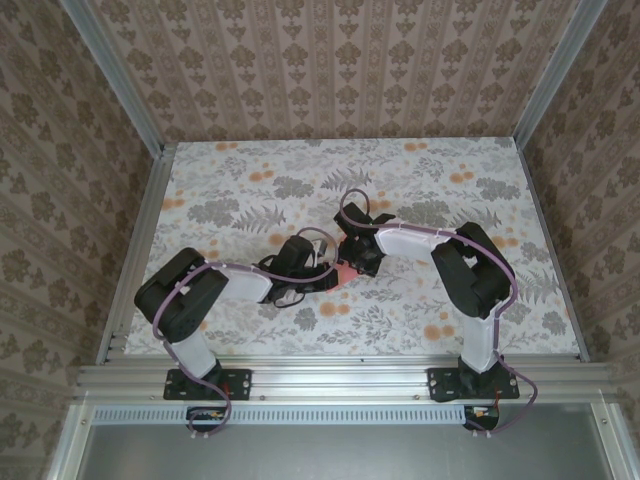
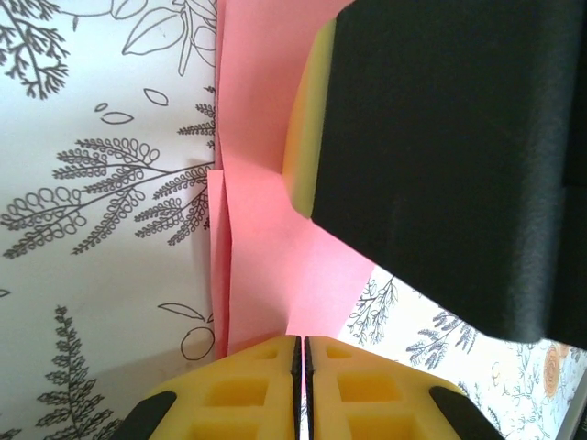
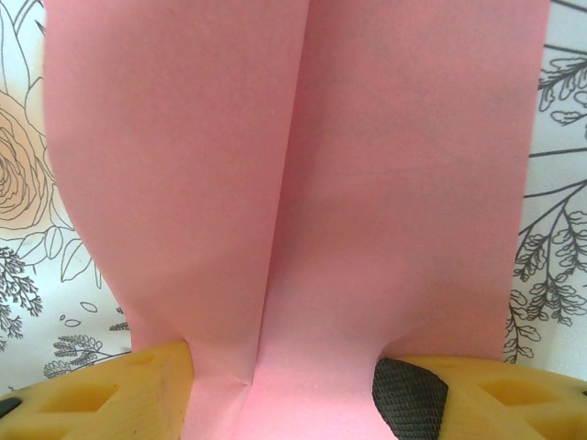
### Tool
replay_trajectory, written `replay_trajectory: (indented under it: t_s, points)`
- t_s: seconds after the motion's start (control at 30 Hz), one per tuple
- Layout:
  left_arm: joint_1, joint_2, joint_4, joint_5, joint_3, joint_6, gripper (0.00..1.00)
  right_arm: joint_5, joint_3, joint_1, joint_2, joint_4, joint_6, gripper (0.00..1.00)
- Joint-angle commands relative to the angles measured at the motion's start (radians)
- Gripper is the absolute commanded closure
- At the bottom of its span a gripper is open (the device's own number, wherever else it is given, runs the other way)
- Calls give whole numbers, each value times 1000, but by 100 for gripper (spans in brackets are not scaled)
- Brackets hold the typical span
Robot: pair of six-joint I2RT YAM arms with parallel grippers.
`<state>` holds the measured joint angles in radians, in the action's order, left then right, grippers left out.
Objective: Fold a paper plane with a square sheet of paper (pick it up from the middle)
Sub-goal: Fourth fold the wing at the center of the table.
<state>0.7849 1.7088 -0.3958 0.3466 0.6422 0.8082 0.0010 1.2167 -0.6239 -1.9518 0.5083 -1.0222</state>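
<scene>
The left gripper (image 2: 303, 353) is closed, its yellow fingertips (image 2: 252, 390) pressed together at the near end of the one pink paper plane (image 2: 261, 247), which runs straight ahead of them. Whether they pinch it cannot be told. The right gripper (image 3: 284, 390) stands spread, a finger against each side of the paper, with the centre crease between them. There are two grippers and one plane.

We found the left gripper (image 2: 303, 344), fingers pressed together, hemmed in. Straight ahead of it the black body of the right gripper (image 1: 350, 267) blocked the way over the paper plane (image 2: 266, 238) — but to its left, bare table (image 2: 92, 302) lay open.
</scene>
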Motion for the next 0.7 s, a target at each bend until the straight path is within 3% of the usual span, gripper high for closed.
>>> replay_trajectory:
  t_s: [0.0,0.4,0.67]
  points:
    - [4,18,16,-13,-18,-26,88,146,-158,27,-259,156,-11,35]
    - [8,23,69,-31,-29,-35,90,115,-124,29,-136,173,39,34]
    - [7,39,92,-42,-40,-20,93,-3,-83,58,43,112,114,33]
